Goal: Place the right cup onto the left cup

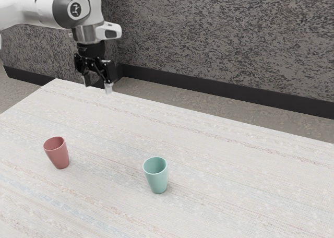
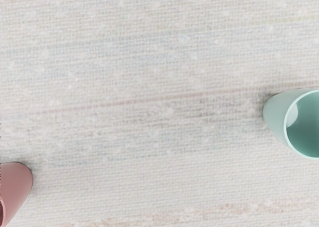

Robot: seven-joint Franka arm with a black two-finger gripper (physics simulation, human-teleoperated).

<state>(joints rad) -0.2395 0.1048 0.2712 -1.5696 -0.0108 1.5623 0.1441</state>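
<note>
Teal cup (image 1: 158, 181) is standing upright on the table (image 1: 219, 149), toward the exterior view's right, mouth up, touching neither the gripper (image 1: 98, 85) nor the other cup. Going by the exterior view, it is probably serving as the task's "right" cup, with the pink cup (image 1: 58, 155) as the target; the robot's own sides could read differently, so that is a judgement. Pink one is also sitting upright, well apart from teal, so there is likely room for a finger to come down beside either wall. Both are tapering toward the base with mouths facing up, which is probably favouring nesting: narrow base going into wide rim. Gripper is hanging above the table, clear of both cups, fingers spread wide with nothing between them; that spacing is suiting a straddle over a rim or body. Wrist view is showing bare cloth-like surface between the two cups, so the hand isn't lined up on either. Task is sitting at the approach step, no grasp made. Next move is calling for centring over teal and descending straight. Main risks: clipping the rim and tipping it, or releasing off-centre and knocking pink over.
</note>
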